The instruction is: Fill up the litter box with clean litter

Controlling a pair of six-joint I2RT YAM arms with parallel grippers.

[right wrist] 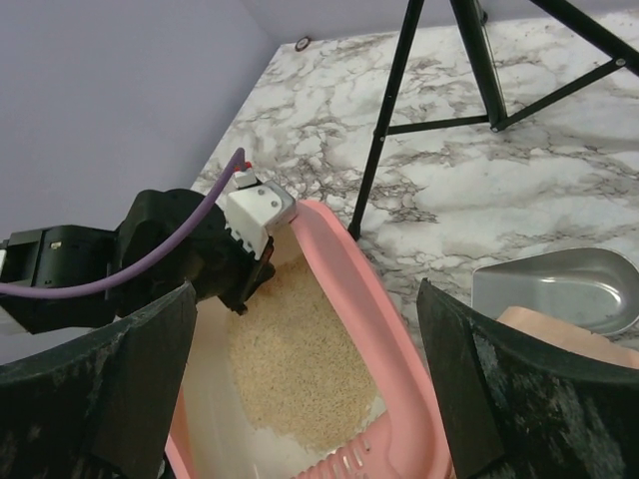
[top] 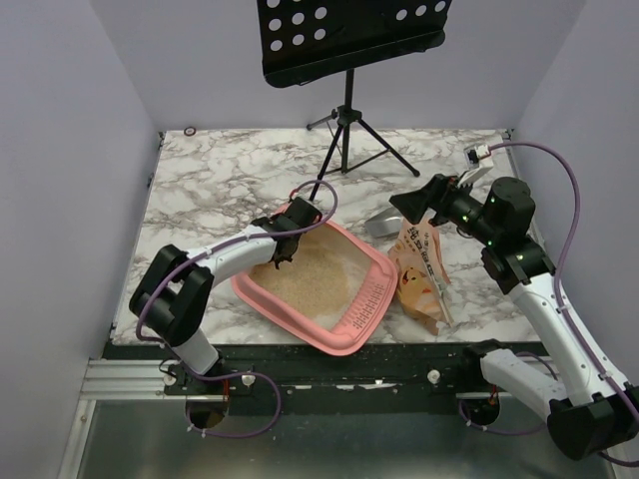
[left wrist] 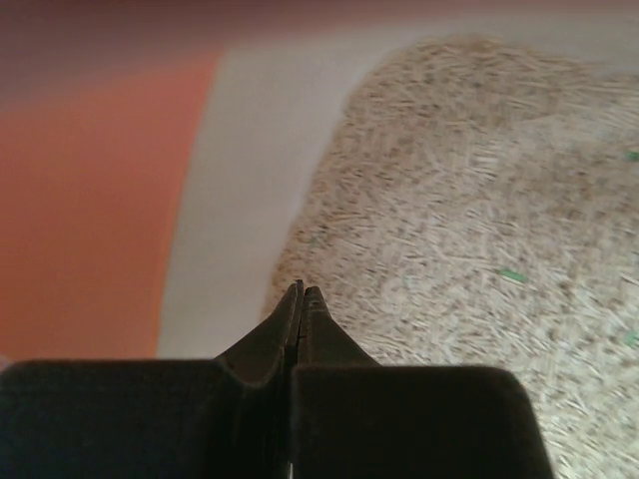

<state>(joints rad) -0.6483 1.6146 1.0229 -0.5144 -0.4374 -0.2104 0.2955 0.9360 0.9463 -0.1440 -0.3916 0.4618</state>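
Note:
The salmon-pink litter box [top: 371, 261] lies slantwise on the marble table, its slotted ledge [top: 365, 304] toward the front right. Beige clean litter [top: 308, 274] covers most of its floor; part of the pale floor [left wrist: 250, 180] shows bare. My left gripper [top: 281, 257] hangs inside the box's far left corner, shut with nothing between its fingers, its tips [left wrist: 302, 290] just over the edge of the litter [left wrist: 469, 220]. My right gripper [top: 414, 205] hovers open and empty beyond the box's far right side, looking down at the rim [right wrist: 371, 299] and litter [right wrist: 300, 369].
A crinkled orange litter bag [top: 424, 274] lies right of the box. A grey metal scoop [top: 384, 225] sits behind it, also visible as the scoop [right wrist: 559, 289] in the right wrist view. A black music stand's tripod [top: 349, 130] stands at the table's back.

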